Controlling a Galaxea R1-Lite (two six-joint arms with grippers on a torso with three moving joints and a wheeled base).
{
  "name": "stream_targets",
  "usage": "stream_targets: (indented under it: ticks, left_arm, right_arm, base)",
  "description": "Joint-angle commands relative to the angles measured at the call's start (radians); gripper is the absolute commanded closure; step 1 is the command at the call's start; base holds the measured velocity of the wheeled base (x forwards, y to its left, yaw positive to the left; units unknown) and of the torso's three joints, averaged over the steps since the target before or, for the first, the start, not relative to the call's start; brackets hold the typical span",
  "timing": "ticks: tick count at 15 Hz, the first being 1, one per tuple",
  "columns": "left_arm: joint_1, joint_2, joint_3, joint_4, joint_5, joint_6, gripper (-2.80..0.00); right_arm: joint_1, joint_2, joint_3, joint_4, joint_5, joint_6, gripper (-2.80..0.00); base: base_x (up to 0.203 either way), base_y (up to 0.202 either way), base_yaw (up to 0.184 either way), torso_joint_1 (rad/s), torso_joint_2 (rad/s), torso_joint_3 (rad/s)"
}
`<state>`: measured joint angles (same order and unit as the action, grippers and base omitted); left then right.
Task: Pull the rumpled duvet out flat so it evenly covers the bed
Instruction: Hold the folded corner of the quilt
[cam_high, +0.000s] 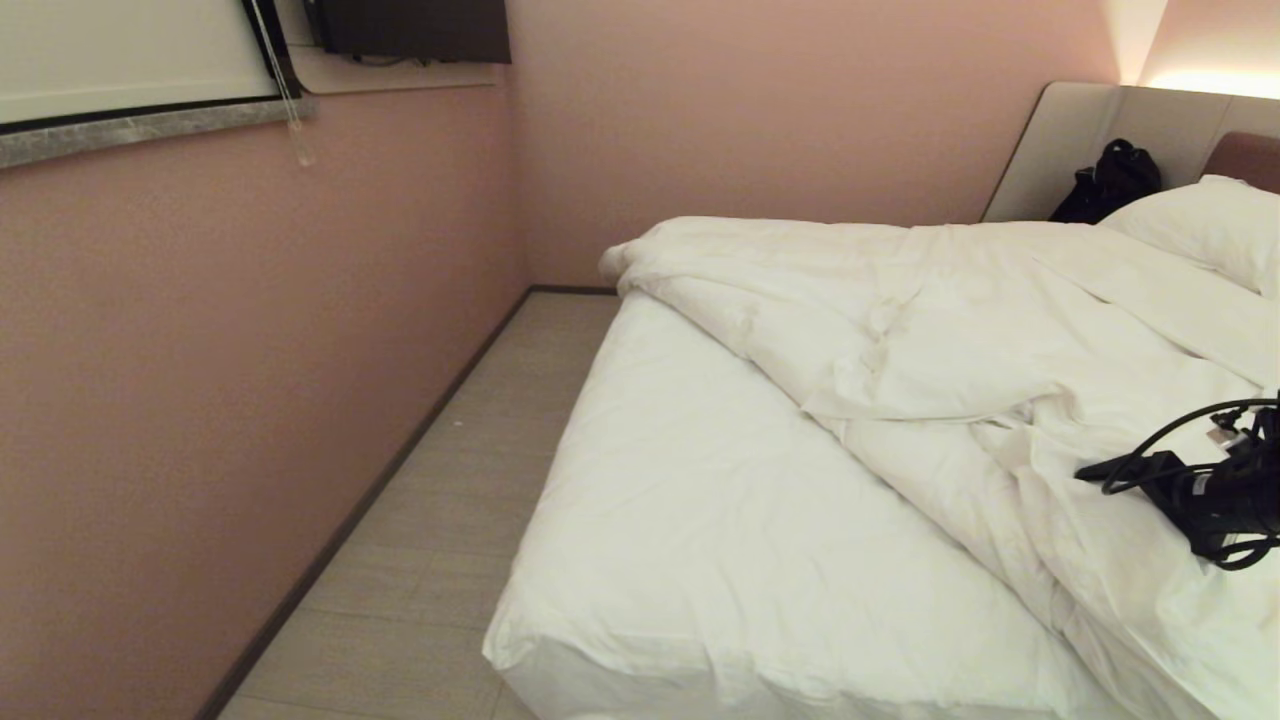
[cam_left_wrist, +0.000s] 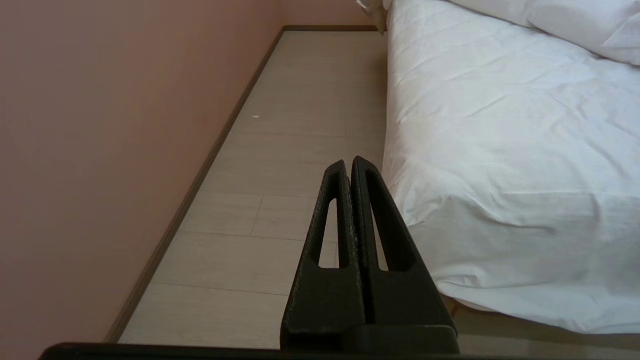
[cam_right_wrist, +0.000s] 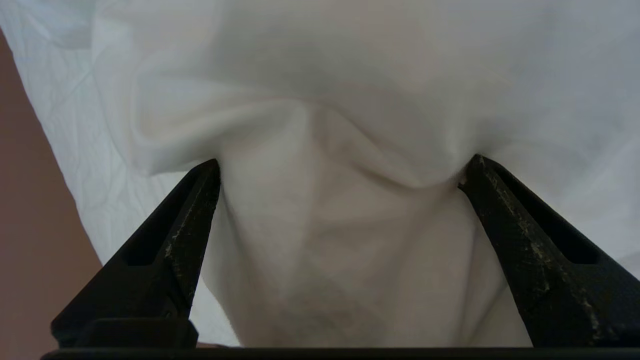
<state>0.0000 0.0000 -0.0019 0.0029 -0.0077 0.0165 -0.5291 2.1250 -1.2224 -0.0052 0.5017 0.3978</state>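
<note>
Pink walls, duvet (cam_high: 950, 330) bunched upper right; right gripper (cam_right_wrist: 340, 167), jaws wide, straddles a fold, gripping nothing: should close deep before pulling. Left gripper (cam_left_wrist: 348, 165) closed, empty.

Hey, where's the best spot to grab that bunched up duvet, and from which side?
Grip the duvet at its thick folded lower edge, likely coming from the foot of the bed: that fold is bunched diagonally, leaving bare sheet below. The open right gripper already straddles a raised ridge there.
</note>
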Motion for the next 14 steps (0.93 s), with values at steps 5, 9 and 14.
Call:
stream_targets:
  ticks: [5, 9, 14]
  left_arm:
    - [0.000, 0.000, 0.000, 0.000, 0.000, 0.000, 0.00]
    - [0.000, 0.000, 0.000, 0.000, 0.000, 0.000, 0.00]
    - [0.000, 0.000, 0.000, 0.000, 0.000, 0.000, 0.00]
  right_arm:
    - [-0.002, 0.052, -0.017, -0.007, 0.001, 0.002, 0.00]
    - [-0.001, 0.035, -0.012, -0.006, 0.005, 0.003, 0.00]
    - [0.011, -0.054, 0.035, 0.001, 0.009, 0.009, 0.00]
  base:
    - [0.000, 0.000, 0.000, 0.000, 0.00, 0.000]
    - [0.000, 0.000, 0.000, 0.000, 0.00, 0.000]
    - [0.000, 0.000, 0.000, 0.000, 0.00, 0.000]
